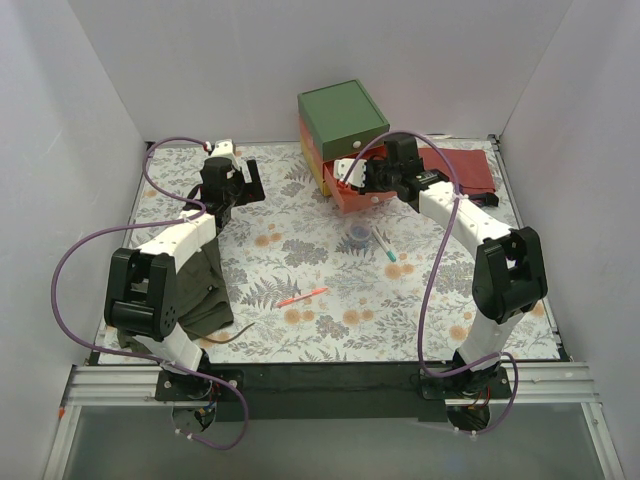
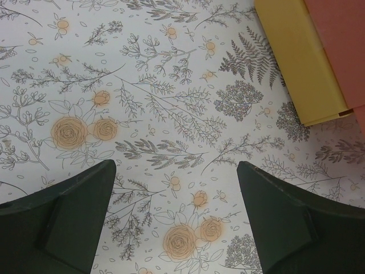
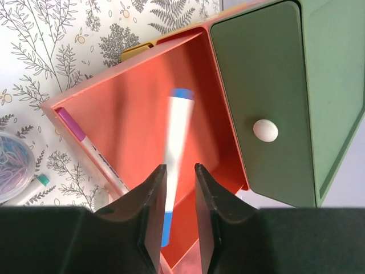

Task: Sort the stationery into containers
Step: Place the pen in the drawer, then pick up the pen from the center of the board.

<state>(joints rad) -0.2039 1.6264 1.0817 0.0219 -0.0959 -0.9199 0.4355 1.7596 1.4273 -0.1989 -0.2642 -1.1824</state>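
- Right end effector (image 3: 177, 174), fingers nearly together, hangs directly above the open salmon-red drawer (image 3: 131, 91).
- A blurred white marker (image 3: 178, 131) runs lengthwise between them, into the drawer; pinched or loose, I cannot tell.
- Left end effector (image 2: 177, 177) is spread wide and farther off.

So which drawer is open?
The salmon-red drawer: it's pulled out, with a pink pen inside. The green drawer above it is shut.

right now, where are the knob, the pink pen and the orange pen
knob (image 3: 265, 130), right wrist view, its centre
pink pen (image 3: 73, 124), right wrist view, its cap
orange pen (image 1: 303, 296), top external view, mid-barrel
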